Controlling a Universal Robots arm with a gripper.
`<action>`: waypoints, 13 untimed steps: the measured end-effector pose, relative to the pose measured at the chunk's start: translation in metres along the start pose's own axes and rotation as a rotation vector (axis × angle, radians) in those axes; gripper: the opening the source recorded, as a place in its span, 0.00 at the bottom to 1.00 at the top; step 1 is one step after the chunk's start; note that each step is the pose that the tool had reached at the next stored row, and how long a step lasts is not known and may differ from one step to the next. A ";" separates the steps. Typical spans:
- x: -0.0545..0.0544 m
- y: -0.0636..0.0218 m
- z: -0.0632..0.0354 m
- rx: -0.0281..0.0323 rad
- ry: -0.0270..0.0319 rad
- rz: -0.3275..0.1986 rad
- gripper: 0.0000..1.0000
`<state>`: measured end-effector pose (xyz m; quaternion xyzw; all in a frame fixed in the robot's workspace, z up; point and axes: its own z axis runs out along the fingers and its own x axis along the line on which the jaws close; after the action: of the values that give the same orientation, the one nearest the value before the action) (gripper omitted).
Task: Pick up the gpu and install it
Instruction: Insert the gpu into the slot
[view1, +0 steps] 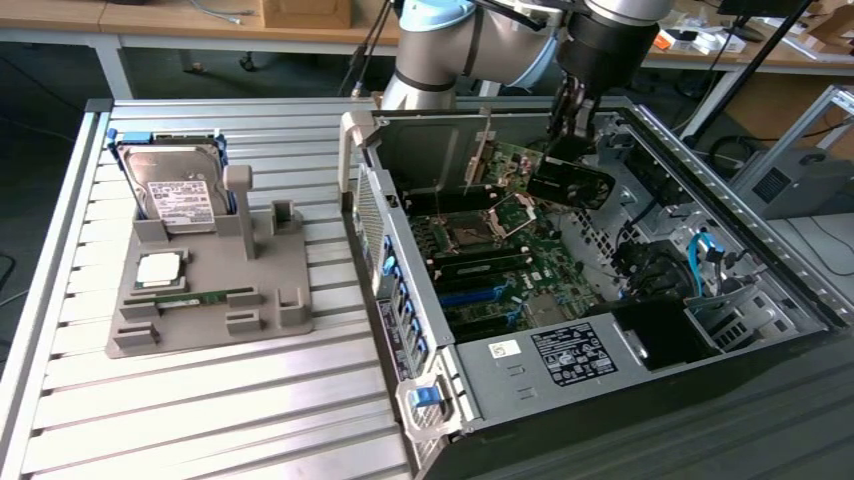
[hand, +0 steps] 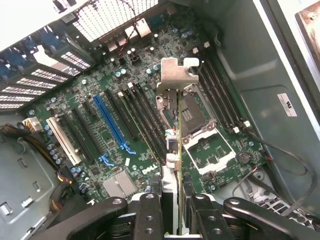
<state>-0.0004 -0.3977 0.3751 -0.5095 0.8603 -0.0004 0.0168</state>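
In the exterior view I have the tool (view1: 571, 130) clamped on the gpu (view1: 561, 178), held above the motherboard (view1: 501, 260) inside the open computer case (view1: 747, 215); pickup is done, seating is not. In the wrist view the gpu (hand: 178, 150) hangs edge-on between the tool's fingers (hand: 150, 212), over the slots (hand: 112, 122), case walls close around.
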 end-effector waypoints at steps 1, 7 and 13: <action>0.000 0.0000 0.0000 -0.0002 -0.0001 -0.005 0.27; 0.000 0.0000 0.0000 -0.0009 -0.0005 -0.033 0.27; 0.000 0.0000 0.0000 -0.0018 -0.0011 -0.062 0.27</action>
<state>-0.0004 -0.3977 0.3751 -0.5360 0.8440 0.0001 0.0168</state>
